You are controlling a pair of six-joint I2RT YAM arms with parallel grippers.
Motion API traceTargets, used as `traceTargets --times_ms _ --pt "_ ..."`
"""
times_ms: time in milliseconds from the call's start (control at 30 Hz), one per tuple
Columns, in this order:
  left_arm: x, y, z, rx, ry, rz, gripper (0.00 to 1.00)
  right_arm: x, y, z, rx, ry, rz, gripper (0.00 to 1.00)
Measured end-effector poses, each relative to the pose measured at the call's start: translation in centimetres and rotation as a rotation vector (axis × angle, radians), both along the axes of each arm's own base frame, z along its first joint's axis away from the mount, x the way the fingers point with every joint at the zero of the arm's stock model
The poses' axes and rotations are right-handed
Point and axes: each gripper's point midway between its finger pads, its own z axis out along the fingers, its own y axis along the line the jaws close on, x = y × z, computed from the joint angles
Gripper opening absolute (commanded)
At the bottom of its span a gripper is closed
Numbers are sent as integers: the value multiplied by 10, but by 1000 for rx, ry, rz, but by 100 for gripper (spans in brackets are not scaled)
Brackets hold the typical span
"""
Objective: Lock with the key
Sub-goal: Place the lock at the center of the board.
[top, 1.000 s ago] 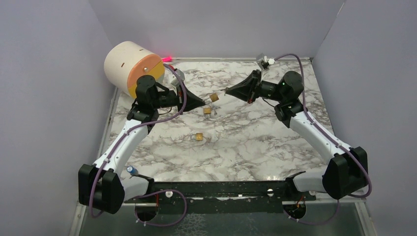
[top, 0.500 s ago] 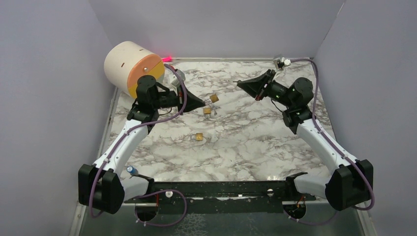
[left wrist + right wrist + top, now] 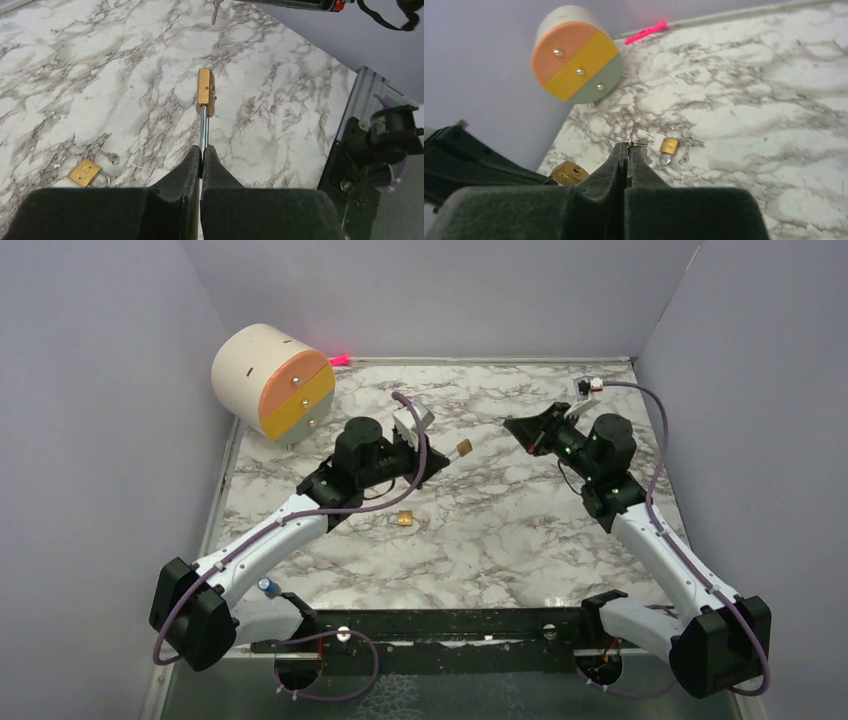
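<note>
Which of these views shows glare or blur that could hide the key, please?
Top external: even light, soft shadows; only the pink stick blooms red. Left wrist: held padlock sharp, its shackle glinting. Right wrist: key small and soft just past the jaws.

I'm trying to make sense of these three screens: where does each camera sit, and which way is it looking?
Top external: fixed above and behind, looking down on the marble table; left arm and right arm show.
Left wrist: on the left arm, looking along its left gripper to the held padlock.
Right wrist: on the right arm, looking past its right gripper and key toward the drum.
Shared: all three show the held padlock.
</note>
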Motion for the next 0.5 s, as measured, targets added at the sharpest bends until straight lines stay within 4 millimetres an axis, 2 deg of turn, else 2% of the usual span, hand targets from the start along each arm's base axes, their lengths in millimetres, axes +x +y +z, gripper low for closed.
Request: traceTargets --times_ms 67,133,233,333,400,500 --pt "2 -7 -9 29 2 50 0 5 -5 -17 -14 71 -43 1" --pt "9 -12 -26 78 17 127 0 8 -8 -40 -31 155 -80 1" --pt "7 -25 -65 170 76 140 0 7 -8 -72 -59 259 -111 1" --pt "5 -30 -104 265 136 159 0 -1 -5 -105 -90 357 -115 1" --pt "4 -30 -119 299 162 168 0 -5 -3 -121 -110 404 -110 1" --pt "5 -31 -128 313 178 173 0 -12 -1 -143 -135 462 -101 1"
